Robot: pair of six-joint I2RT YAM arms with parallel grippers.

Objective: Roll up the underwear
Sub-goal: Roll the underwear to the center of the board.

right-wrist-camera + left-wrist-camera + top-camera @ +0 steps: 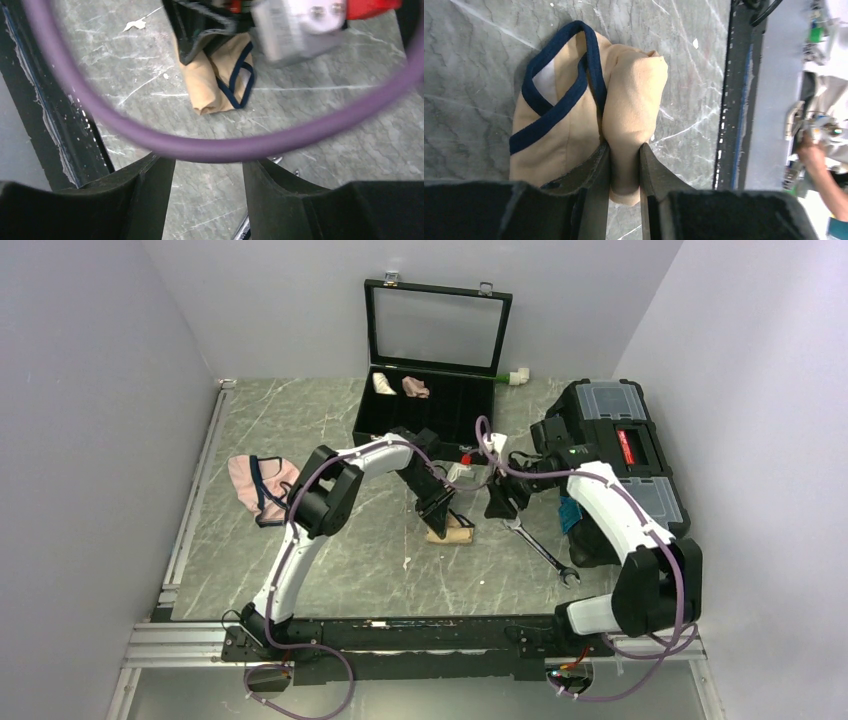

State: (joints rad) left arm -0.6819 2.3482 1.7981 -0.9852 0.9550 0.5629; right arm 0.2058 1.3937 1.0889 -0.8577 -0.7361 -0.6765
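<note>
The tan-beige underwear (559, 125) with navy edging lies partly rolled on the marble table, near the middle in the top view (452, 531). My left gripper (625, 165) is shut on the rolled fold of the underwear at its left end. In the right wrist view the underwear (220, 80) lies beyond my fingers, with the left gripper on top of it. My right gripper (209, 185) is open and empty above the bare table, to the right of the underwear in the top view (500, 502).
A pink underwear (260, 485) lies at the left. An open black case (432, 410) at the back holds small fabric rolls (400, 386). A black toolbox (620, 455) stands at the right. A wrench (545, 555) lies near the right arm. A purple cable (200, 145) crosses the right wrist view.
</note>
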